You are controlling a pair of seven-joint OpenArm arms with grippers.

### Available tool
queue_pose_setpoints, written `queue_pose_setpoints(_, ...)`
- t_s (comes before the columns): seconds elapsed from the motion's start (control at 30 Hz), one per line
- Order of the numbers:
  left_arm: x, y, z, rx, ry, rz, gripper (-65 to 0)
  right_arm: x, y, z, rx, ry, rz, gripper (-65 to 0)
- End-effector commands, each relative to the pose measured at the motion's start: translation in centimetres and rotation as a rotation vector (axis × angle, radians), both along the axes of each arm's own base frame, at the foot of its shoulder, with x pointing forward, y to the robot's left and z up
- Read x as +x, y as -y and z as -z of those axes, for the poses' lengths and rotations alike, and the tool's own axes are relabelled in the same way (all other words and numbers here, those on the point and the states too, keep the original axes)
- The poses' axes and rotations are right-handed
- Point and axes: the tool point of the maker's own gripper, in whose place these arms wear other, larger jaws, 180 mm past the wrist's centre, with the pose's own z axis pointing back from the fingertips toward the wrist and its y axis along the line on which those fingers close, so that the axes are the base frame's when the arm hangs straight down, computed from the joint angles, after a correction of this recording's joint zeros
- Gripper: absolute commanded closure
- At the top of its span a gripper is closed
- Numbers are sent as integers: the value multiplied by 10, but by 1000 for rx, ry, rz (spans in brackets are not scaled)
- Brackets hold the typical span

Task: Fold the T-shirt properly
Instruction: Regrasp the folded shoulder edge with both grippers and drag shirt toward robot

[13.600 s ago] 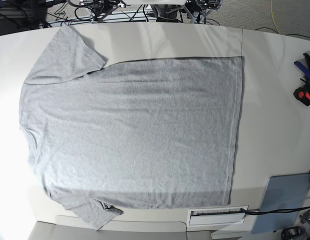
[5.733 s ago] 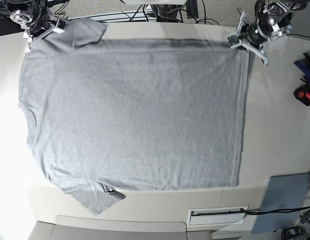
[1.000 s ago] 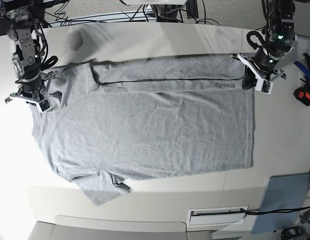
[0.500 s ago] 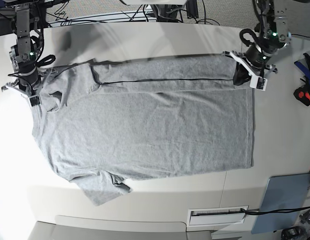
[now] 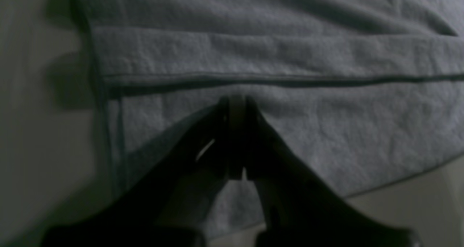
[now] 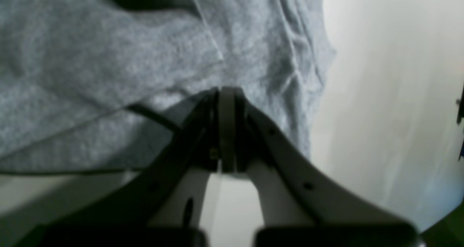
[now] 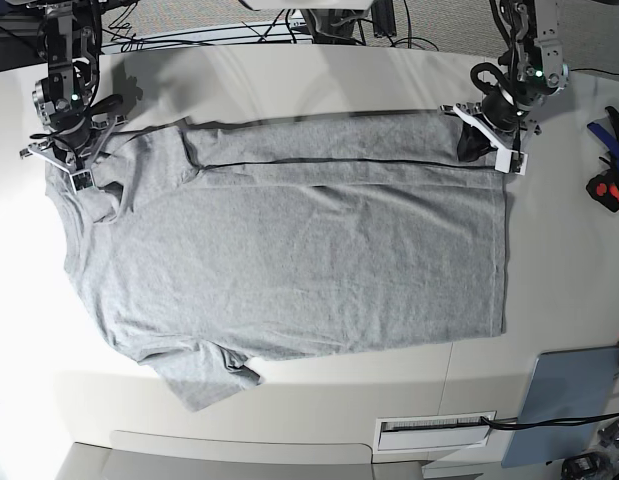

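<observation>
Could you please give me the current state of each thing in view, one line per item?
T-shirt: flat on the table, far long edge folded over in a strip, near sleeve crumpled.
Left gripper: shut, holding the shirt near the hem corner.
Right gripper: shut, holding the shirt at the shoulder end.

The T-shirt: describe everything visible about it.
The T-shirt is heather-grey, soft knit, short-sleeved, and lies flat on the white table, collar toward the base view's left. Its far long edge is folded over the body into a narrow band with a dark fold line. The near sleeve is crumpled. No lettering shows. The fabric is mildly wrinkled.
</observation>
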Motion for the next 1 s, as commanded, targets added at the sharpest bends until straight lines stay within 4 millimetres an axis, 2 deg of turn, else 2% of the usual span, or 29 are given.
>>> queue_pose_setpoints(0.0, -14, -7, 8, 39, -62, 21, 0, -8, 8, -2, -31, -26, 3, 0)
queue_pose_setpoints(0.27, -43, -15, 17, 70, -127, 94, 0, -49, 13, 13, -77, -127, -11, 0)
queue_pose_setpoints(0.47, -65, -15, 25, 72, -184, 102, 0, -71, 17, -5, -102, -123, -14, 0)
queue_pose_setpoints(0.67, -86, -11, 23, 44, -208, 169, 0, -92, 23, -25, -136, -126, -12, 0)
queue_pose_setpoints(0.97, -107, -20, 21, 85, -264, 207, 0, -122, 22, -15, -126, -198, 11, 0)
